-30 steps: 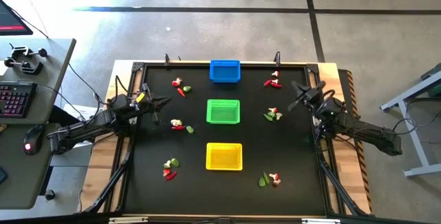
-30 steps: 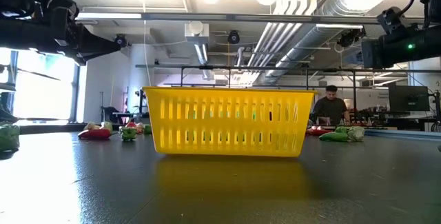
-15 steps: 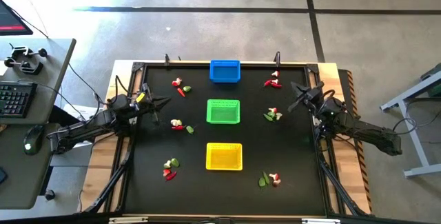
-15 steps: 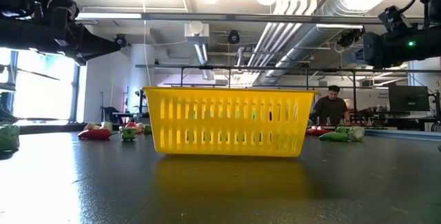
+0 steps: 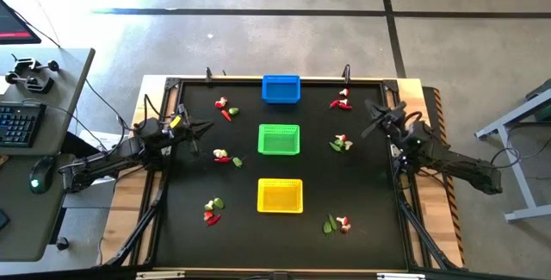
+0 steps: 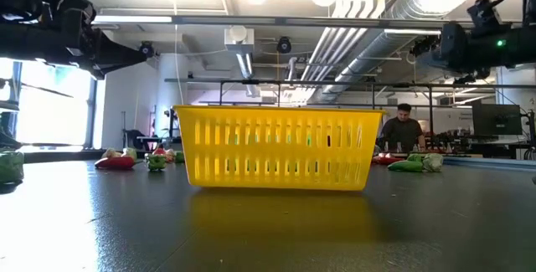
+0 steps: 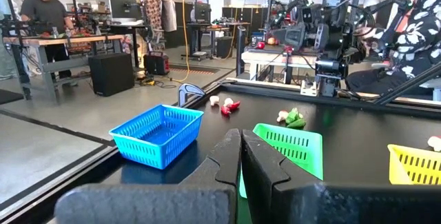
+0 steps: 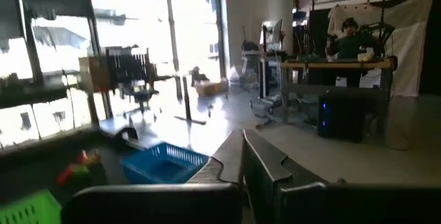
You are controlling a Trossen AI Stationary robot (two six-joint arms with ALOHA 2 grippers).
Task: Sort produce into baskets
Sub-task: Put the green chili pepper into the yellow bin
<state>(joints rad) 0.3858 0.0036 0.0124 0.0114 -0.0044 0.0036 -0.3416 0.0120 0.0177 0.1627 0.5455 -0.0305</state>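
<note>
The black table [image 5: 379,220] carries three mesh baskets in a row down its middle: the blue basket [image 5: 281,89] at the far edge, the green basket [image 5: 279,140] at the centre, the yellow basket [image 5: 280,196] nearest the near edge. They look light and stiff, and none needs lifting (they only receive).

The produce lies in six little clusters, three along the left side and three along the right, all outside the baskets. The pieces look featherlight and likely to skid, so I would pinch each across its middle. The red chilli [image 5: 226,115] near the far-left corner has a clear long axis, lying slantwise to the table edges; the others are too small to tell.

The left gripper [image 5: 207,127] hovers over the left edge, jaws closed and empty. The right gripper [image 5: 370,129] hangs by the right edge, likewise closed on nothing.
</note>
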